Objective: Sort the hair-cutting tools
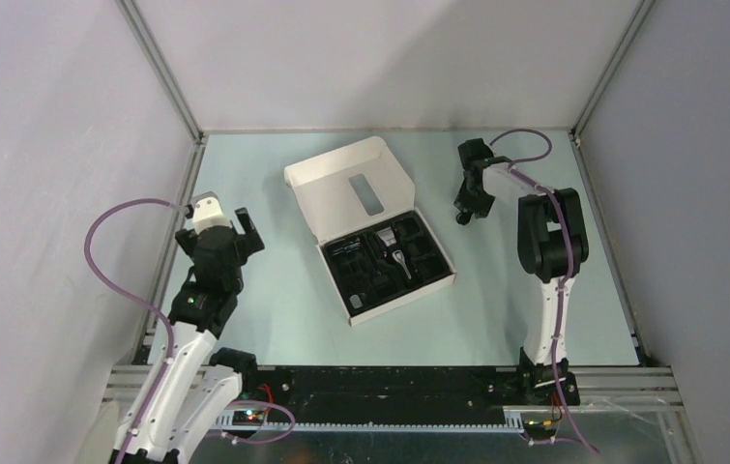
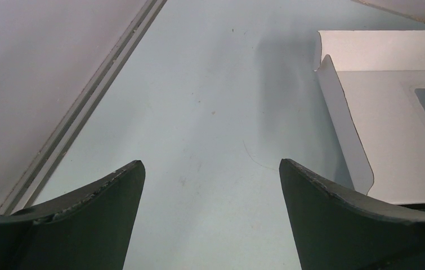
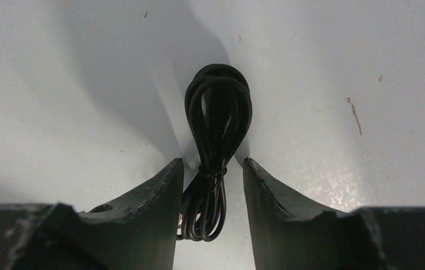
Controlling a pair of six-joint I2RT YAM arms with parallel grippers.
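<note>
The white cardboard box [image 1: 341, 179] lies open at the table's middle, its black tray [image 1: 436, 275] holding the slim silver-and-black clipper [image 1: 396, 253]; the black attachments blend into the tray and I cannot make them out. My right gripper [image 1: 468, 215] points down at the table right of the box. In the right wrist view its jaws [image 3: 213, 164] stand narrowly apart around a tied coil of black cable [image 3: 218, 107]; the cable touches the left finger and a gap shows at the right finger. My left gripper [image 1: 217, 226] is wide open and empty [image 2: 212, 163], left of the box.
The box lid [image 2: 390, 118] lies flat just right of my left gripper. A metal frame rail [image 2: 86, 107] and the enclosure wall run along the table's left edge. Walls close off the back and right sides.
</note>
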